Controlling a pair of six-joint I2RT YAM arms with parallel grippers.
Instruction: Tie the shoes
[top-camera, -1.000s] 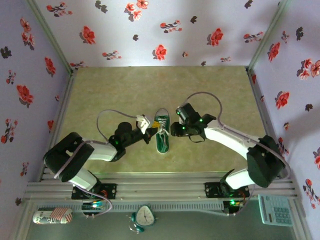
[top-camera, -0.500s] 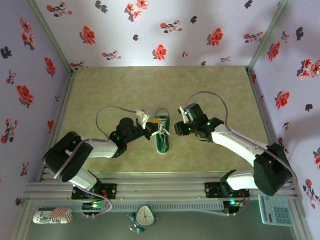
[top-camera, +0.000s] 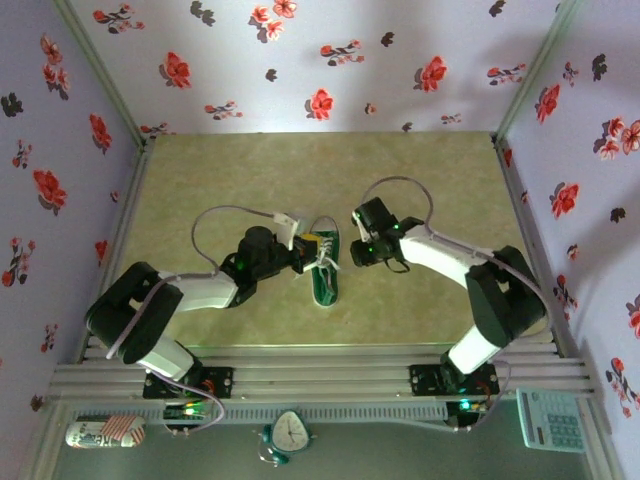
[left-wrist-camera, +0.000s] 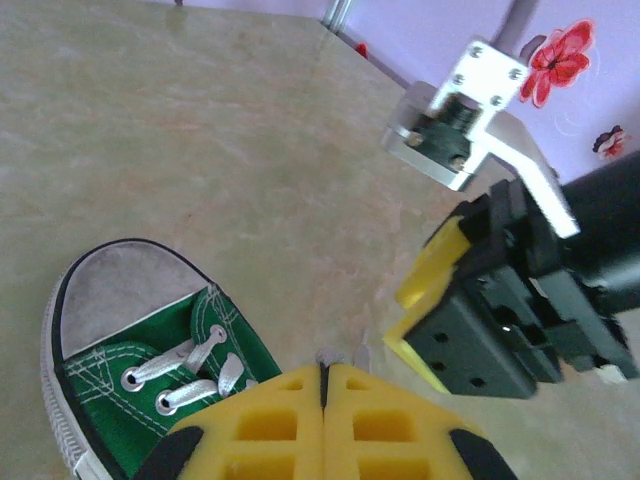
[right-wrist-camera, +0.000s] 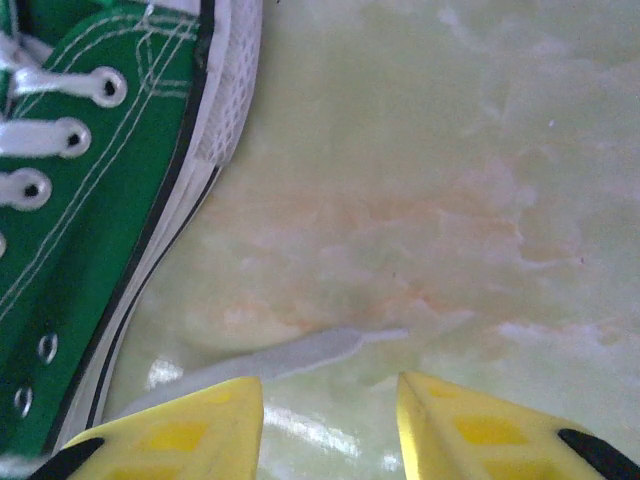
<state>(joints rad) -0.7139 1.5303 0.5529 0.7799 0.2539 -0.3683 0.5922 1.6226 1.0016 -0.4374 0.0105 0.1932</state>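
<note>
The small green sneaker (top-camera: 325, 268) with white laces lies mid-table, toe pointing away from the arms. In the left wrist view its white toe cap and eyelets (left-wrist-camera: 150, 345) sit at lower left. My left gripper (top-camera: 307, 251) is at the shoe's left side, and its yellow fingers (left-wrist-camera: 323, 368) are shut on a bit of white lace that pokes out at their tips. My right gripper (top-camera: 352, 251) hovers low at the shoe's right side (right-wrist-camera: 90, 190) and is open (right-wrist-camera: 330, 385). A loose lace end (right-wrist-camera: 300, 352) lies flat on the table just ahead of its fingers, untouched.
Green marbled tabletop (top-camera: 250, 180) is enclosed by floral walls. The right gripper's black body and yellow fingers (left-wrist-camera: 440, 290) sit close to the left fingertips. A clock (top-camera: 290, 432), a can (top-camera: 100, 432) and a calculator (top-camera: 552, 420) lie below the arm rail.
The right arm swung its elbow back in and its gripper shifted slightly farther up beside the shoe. The left gripper moved a little toward the toe, still shut.
</note>
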